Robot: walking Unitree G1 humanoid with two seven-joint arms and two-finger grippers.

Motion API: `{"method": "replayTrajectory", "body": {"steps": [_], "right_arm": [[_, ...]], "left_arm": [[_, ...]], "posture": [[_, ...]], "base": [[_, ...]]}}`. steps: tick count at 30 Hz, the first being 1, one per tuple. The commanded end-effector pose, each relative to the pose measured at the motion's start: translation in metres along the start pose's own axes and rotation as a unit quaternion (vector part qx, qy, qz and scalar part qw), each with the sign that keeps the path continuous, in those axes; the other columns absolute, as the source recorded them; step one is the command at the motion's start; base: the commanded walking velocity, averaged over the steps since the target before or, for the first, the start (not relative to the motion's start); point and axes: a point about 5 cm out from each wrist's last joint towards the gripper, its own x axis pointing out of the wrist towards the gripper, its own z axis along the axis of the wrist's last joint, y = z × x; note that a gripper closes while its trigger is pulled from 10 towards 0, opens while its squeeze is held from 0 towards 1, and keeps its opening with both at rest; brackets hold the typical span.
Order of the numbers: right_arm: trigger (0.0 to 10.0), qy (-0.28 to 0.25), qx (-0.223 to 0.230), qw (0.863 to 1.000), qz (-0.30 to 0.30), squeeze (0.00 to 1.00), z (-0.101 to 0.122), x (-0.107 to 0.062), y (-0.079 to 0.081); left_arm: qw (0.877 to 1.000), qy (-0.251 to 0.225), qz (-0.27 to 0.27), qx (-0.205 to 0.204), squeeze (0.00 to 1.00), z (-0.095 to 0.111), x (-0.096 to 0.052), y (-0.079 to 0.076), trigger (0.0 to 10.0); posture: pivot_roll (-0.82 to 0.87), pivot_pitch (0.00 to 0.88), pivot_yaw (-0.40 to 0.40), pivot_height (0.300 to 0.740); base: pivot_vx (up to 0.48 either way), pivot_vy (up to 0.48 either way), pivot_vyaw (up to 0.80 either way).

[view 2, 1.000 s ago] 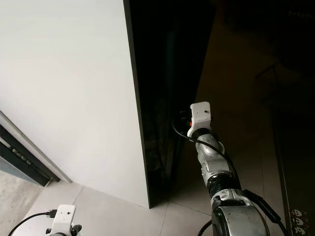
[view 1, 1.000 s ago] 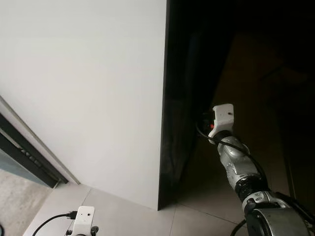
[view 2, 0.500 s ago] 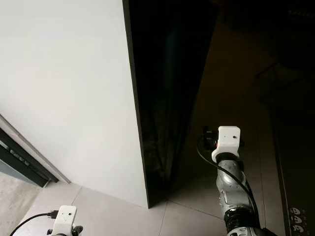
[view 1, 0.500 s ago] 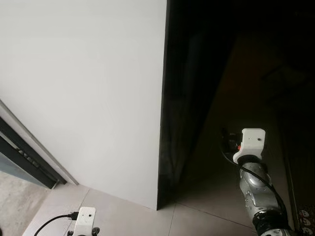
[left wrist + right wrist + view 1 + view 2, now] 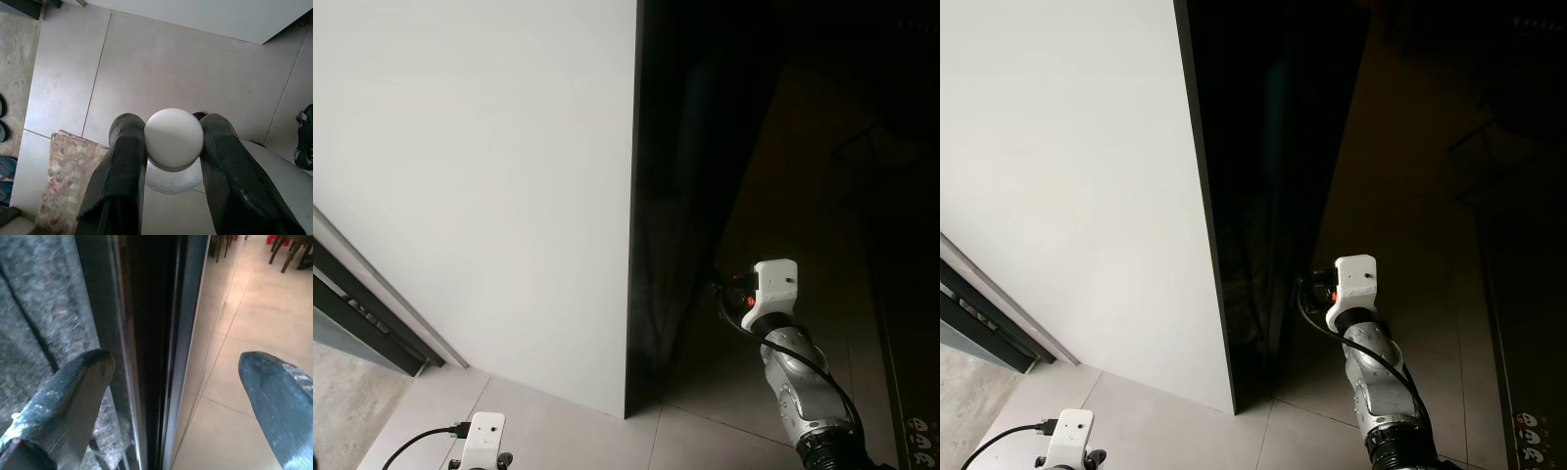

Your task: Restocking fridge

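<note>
The fridge stands close in front of me, with a white side panel [image 5: 489, 176] and a glossy black door [image 5: 705, 147]. My right arm [image 5: 793, 382] reaches low toward the door's edge. In the right wrist view the right gripper [image 5: 176, 364] is open, and the dark vertical door edge [image 5: 151, 333] runs between its two fingers without touching them. My left gripper [image 5: 172, 125] hangs low over the floor, shut on a clear bottle with a white ribbed cap [image 5: 173, 139]. The left wrist's white camera housing [image 5: 484, 433] shows at the bottom left.
Pale floor tiles [image 5: 538, 421] run beneath the fridge. A dark sliding-door track [image 5: 362, 308] lies at the far left. Under the left arm are a patterned rug [image 5: 63, 181] and shoes [image 5: 4, 169]. Chair legs [image 5: 288, 249] stand farther off on the tiles.
My right arm dropped from mid-height on the door, swung out to the right, then came back left to the door's edge.
</note>
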Motion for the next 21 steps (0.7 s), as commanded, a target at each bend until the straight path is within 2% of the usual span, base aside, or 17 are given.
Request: {"method": "replayTrajectory", "body": {"steps": [1, 4, 7, 10, 15, 21], "right_arm": [[10.0, -0.004, -0.009, 1.0, -0.001, 0.0, 0.007, 0.006, -0.004], [10.0, -0.011, -0.019, 1.0, -0.008, 0.0, 0.016, 0.013, -0.006], [10.0, -0.01, -0.01, 1.0, -0.006, 0.0, 0.022, 0.019, -0.006], [10.0, -0.005, 0.025, 0.999, 0.046, 0.0, 0.025, 0.026, 0.004], [10.0, -0.005, 0.021, 0.997, 0.074, 0.0, 0.027, 0.028, 0.015], [10.0, -0.002, 0.01, 0.997, 0.076, 0.0, 0.025, 0.032, 0.02]], "left_arm": [[1.0, 0.009, 0.0, 0.007, 0.0, -0.004, -0.001, 0.0, 10.0], [1.0, 0.008, 0.001, 0.007, 0.0, -0.004, -0.001, 0.0, 10.0], [1.0, 0.008, 0.0, 0.007, 0.0, -0.003, 0.0, 0.0, 10.0], [1.0, 0.007, 0.0, 0.006, 0.0, -0.003, 0.0, 0.0, 10.0], [1.0, 0.008, 0.0, 0.007, 0.0, -0.004, -0.001, 0.0, 10.0], [1.0, 0.007, -0.001, 0.008, 0.0, -0.004, -0.001, -0.001, 10.0]], "posture": [[0.01, 0.059, 0.004, 0.74], [0.02, 0.057, 0.003, 0.74], [0.02, 0.056, 0.004, 0.74], [0.03, 0.047, 0.003, 0.74], [0.03, 0.029, -0.001, 0.74], [0.02, 0.033, 0.003, 0.74]], "base": [[0.0, 0.0, 0.0], [0.0, 0.0, 0.0], [0.0, 0.0, 0.0], [0.0, 0.0, 0.0], [0.0, 0.0, 0.0], [0.0, 0.0, 0.0]]}}
